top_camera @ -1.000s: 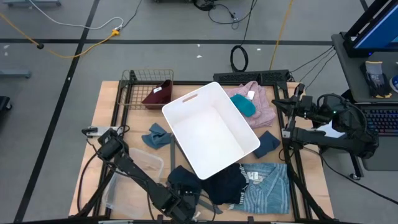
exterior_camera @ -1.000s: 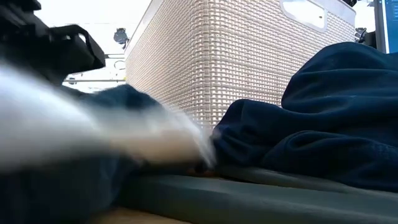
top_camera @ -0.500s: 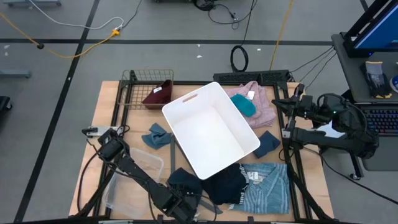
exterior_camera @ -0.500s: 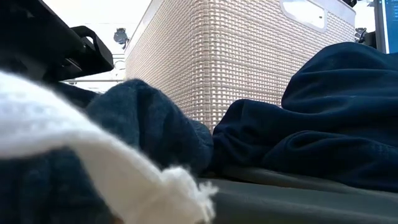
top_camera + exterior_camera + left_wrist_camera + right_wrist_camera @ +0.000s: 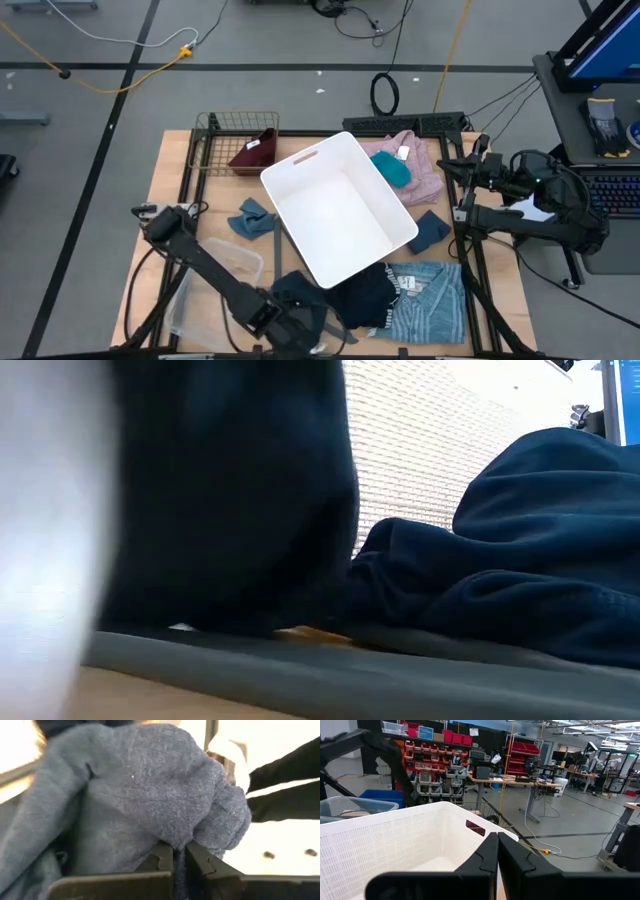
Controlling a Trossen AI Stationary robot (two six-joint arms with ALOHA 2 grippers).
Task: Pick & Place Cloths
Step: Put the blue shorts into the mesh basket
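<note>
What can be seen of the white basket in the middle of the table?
The white basket is a rectangular plastic tub with a finely perforated, woven-looking wall and a slot handle in one short end. It sits upright, turned diagonally, and looks empty inside. The black cloth lies against its near corner and the pink fleece beside its far right side. Neither gripper touches it.

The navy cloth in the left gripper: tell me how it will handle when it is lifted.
Probably floppy: the navy cloth bunches in soft folds over the left gripper, whose fingers are pinched shut on it. It looks light, fuzzy knit, so unlikely to slip. Loose ends may drag over the black cloth alongside.
</note>
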